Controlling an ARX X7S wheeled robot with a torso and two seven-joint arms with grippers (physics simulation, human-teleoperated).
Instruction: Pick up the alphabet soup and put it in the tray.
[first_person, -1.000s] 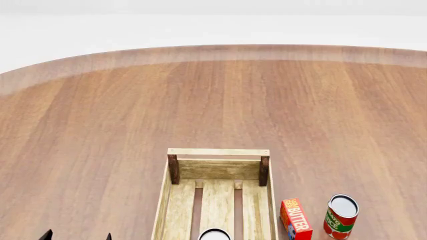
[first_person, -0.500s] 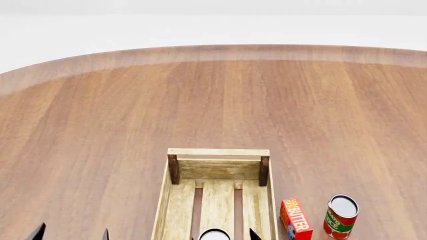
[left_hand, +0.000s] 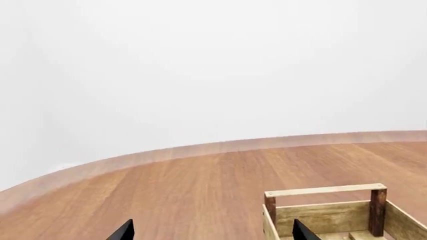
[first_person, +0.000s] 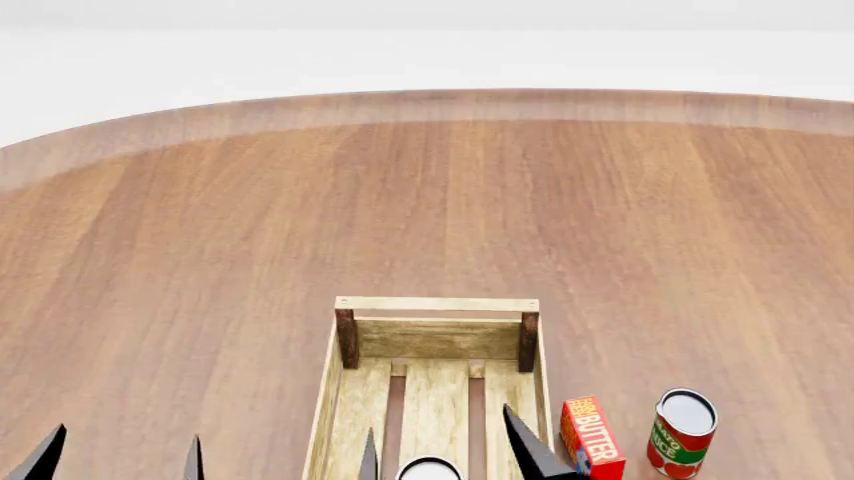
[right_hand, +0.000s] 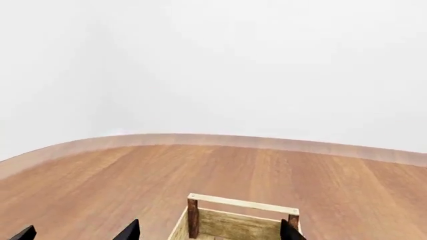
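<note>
The tray (first_person: 437, 304) of light wood lies at the bottom middle of the head view. A pale round can top (first_person: 430, 470) shows inside its outline at the frame's edge. It looks like the alphabet soup, but its label is cut off. My right gripper (first_person: 447, 458) is open, with one fingertip on each side of that can top, over the tray. My left gripper (first_person: 118, 462) is open and empty over bare table left of the tray. The tray's far wall shows in the left wrist view (left_hand: 323, 190) and the right wrist view (right_hand: 243, 204). The can shows in neither.
A red butter box (first_person: 591, 437) lies just right of the tray. A red-and-green labelled can (first_person: 682, 432) stands right of the box. The round wooden table (first_person: 427, 200) stretches far ahead to a curved edge.
Both grippers' fingertips have come further into the head view from the bottom edge. The right gripper's fingers now show on both sides of the can top; a second ago they were mostly out of view.
</note>
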